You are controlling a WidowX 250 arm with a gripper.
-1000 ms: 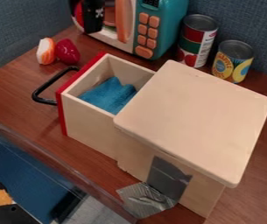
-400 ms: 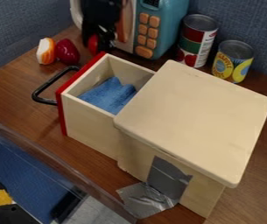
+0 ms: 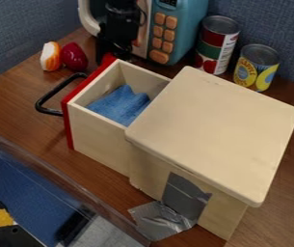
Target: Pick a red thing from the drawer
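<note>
The gripper [image 3: 112,55] has come down from in front of the toy microwave [image 3: 167,34] to the rear corner of the open drawer [image 3: 100,130], and a small red thing [image 3: 108,59] travels with it. The fingers appear clamped on this piece, which is partly hidden between them. Since the red thing is outside the drawer, the pick seems achieved; release remains. Whether it touches the table [image 3: 20,91] cannot be told.

Edges: the drawer's red front [image 3: 88,83] begins just camera-side of the gripper; the microwave stands close behind. Nearer the camera lies the blue cloth [image 3: 120,105], inside the drawer. Left of the gripper, table surface offers room before the dark red toy [image 3: 73,57]; drifting camera-ward risks catching the drawer's rim.
</note>
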